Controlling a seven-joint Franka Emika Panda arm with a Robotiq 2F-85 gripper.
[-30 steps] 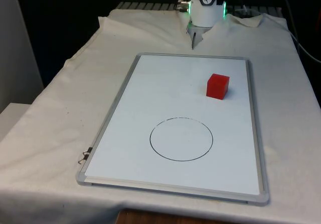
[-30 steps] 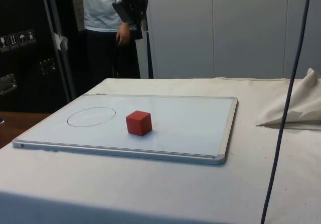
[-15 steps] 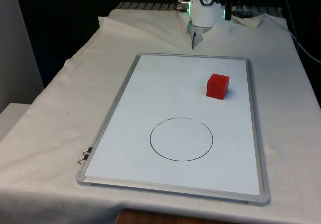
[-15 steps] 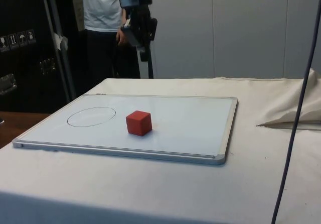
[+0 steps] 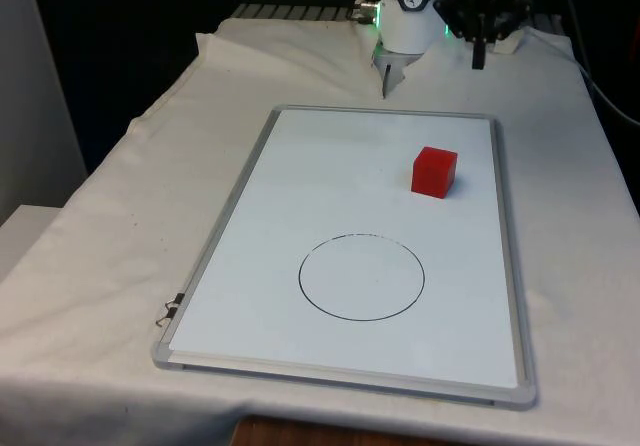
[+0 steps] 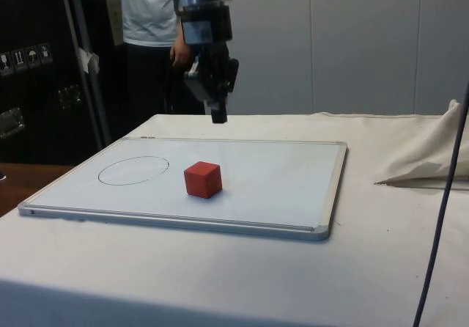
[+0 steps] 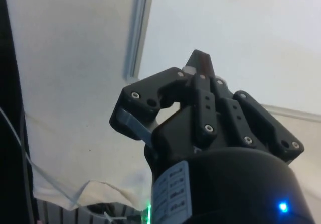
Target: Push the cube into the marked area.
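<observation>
Side view shows the gripper [image 6: 218, 116] in the air above the board [image 6: 293, 188], fingers pressed together with nothing between them. On the board the cube [image 6: 202, 179] sits well apart from the circle [image 6: 133, 170], with bare surface between them. Judging by that, the push has not begun: the gripper must drop behind the cube, on its side away from the circle, and slide it in
</observation>
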